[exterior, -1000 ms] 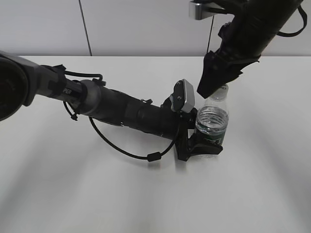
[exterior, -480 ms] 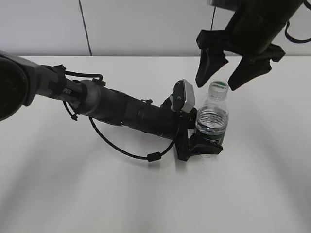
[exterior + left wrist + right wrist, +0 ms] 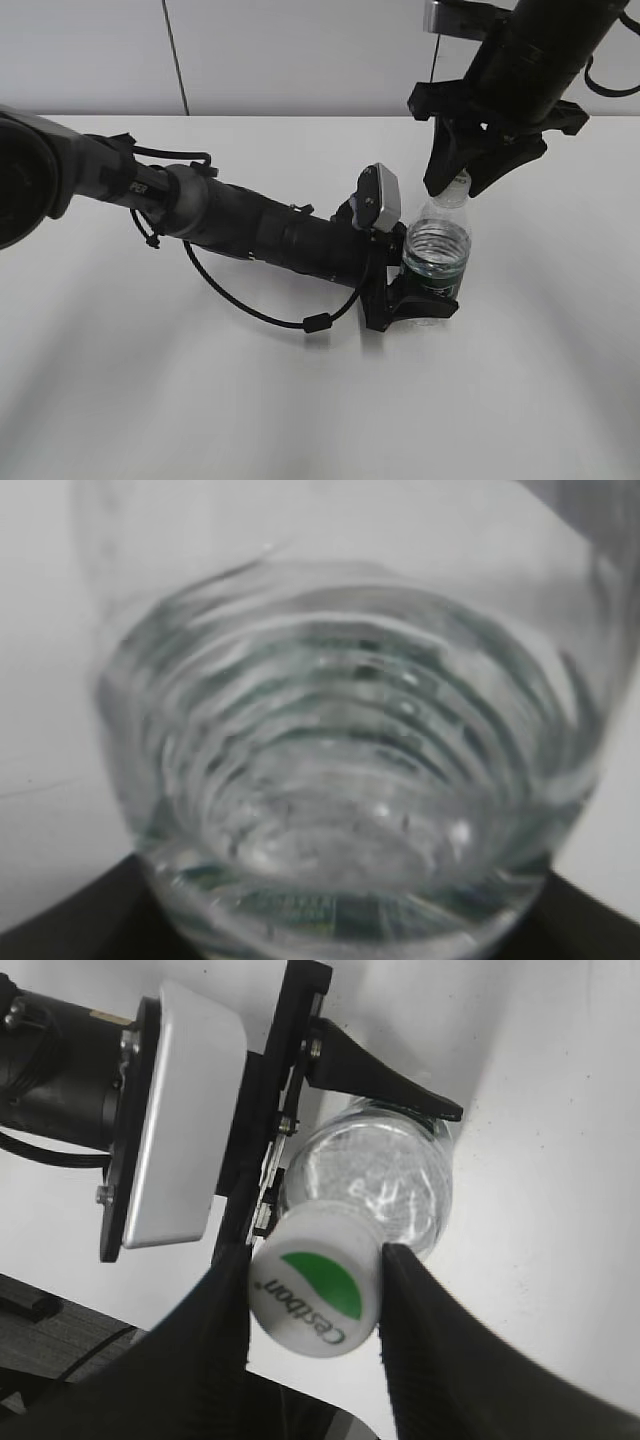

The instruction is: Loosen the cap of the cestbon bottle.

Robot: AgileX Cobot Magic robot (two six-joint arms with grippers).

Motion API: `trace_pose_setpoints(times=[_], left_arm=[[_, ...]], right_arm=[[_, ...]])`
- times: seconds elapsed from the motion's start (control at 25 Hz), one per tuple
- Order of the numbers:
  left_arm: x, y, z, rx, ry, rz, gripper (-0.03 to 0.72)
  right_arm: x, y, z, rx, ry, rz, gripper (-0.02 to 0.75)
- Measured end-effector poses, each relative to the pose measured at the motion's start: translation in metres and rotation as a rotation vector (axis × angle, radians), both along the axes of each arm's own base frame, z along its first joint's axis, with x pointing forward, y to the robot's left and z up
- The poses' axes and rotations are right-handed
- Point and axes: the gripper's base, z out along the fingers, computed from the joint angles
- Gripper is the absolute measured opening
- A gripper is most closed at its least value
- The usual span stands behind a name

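Note:
The cestbon bottle point(image 3: 436, 250) stands upright on the white table, clear with water in it and a dark green label band. My left gripper point(image 3: 418, 300) is shut on its lower body; in the left wrist view the bottle point(image 3: 340, 780) fills the frame. The cap point(image 3: 315, 1295) is white with a green leaf mark and sits on the neck. My right gripper point(image 3: 315, 1305) comes down from above and is shut on the cap, with one finger touching each side. In the exterior view the right gripper point(image 3: 462, 182) hides most of the cap.
The left arm point(image 3: 260, 230) lies low across the white table point(image 3: 150, 400) from the left, with a black cable loop point(image 3: 250, 305) hanging beside it. The left wrist camera housing point(image 3: 180, 1130) sits close beside the bottle. A grey wall point(image 3: 300, 50) stands behind.
Half a second ago the right gripper was open and spread just above the cap. Now it has lowered and closed on the cap. The left arm and bottle have not moved.

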Motion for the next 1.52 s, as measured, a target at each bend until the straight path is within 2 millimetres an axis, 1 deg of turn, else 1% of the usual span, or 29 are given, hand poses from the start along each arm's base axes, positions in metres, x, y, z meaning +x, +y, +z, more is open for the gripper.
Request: trace_pose_setpoints(times=[0.12,0.2,0.44,0.52,0.6,0.64,0.68,0.76,0.84,0.88,0.92,1.0,1.08,1.24,1.36,1.52], left_arm=[[0.0,0.0,0.0,0.0,0.0,0.0,0.504],[0.0,0.0,0.0,0.0,0.0,0.0,0.504],[0.0,0.0,0.0,0.001,-0.008,-0.008,0.503],[-0.001,0.0,0.0,0.0,-0.013,-0.011,0.503],[-0.001,0.0,0.0,0.0,-0.013,-0.013,0.503],[-0.001,0.0,0.0,-0.002,-0.014,-0.015,0.503],[-0.001,0.0,0.0,-0.001,-0.014,-0.015,0.503],[-0.001,0.0,0.0,-0.001,-0.008,-0.011,0.503],[-0.001,0.0,0.0,-0.001,-0.004,-0.009,0.503],[-0.001,0.0,0.0,-0.001,-0.003,-0.008,0.503],[-0.001,0.0,0.0,-0.001,-0.003,-0.008,0.503],[-0.001,0.0,0.0,-0.001,-0.002,-0.008,0.503],[-0.001,0.0,0.0,-0.001,-0.002,-0.007,0.503],[0.0,0.0,0.0,0.0,-0.003,-0.007,0.503],[0.0,0.0,0.0,0.0,-0.002,-0.006,0.503],[0.0,0.0,0.0,0.0,-0.001,-0.006,0.503]], right_arm=[[0.0,0.0,0.0,-0.003,-0.021,0.063,0.303],[0.0,0.0,0.0,-0.01,-0.06,0.175,0.303],[0.0,0.0,0.0,-0.041,-0.265,0.786,0.303],[-0.001,0.001,0.0,-0.039,-0.295,0.872,0.303],[-0.001,0.001,0.0,-0.031,-0.3,0.881,0.303],[-0.001,0.002,0.001,-0.025,-0.298,0.872,0.312],[-0.001,0.002,0.001,-0.024,-0.294,0.857,0.342],[-0.001,0.003,0.001,-0.004,-0.282,0.809,0.46],[-0.002,0.005,0.003,0.018,-0.267,0.727,0.58],[-0.001,0.005,0.005,0.023,-0.263,0.683,0.622],[-0.001,0.005,0.007,0.026,-0.26,0.627,0.639],[-0.002,0.005,0.014,0.035,-0.261,0.511,0.652],[-0.002,0.004,0.02,0.054,-0.236,0.346,0.652],[-0.002,0.004,0.022,0.093,-0.111,-0.005,0.643],[-0.002,0.002,0.022,0.085,-0.075,-0.102,0.599],[-0.004,-0.001,0.014,0.03,-0.012,-0.098,0.563]])
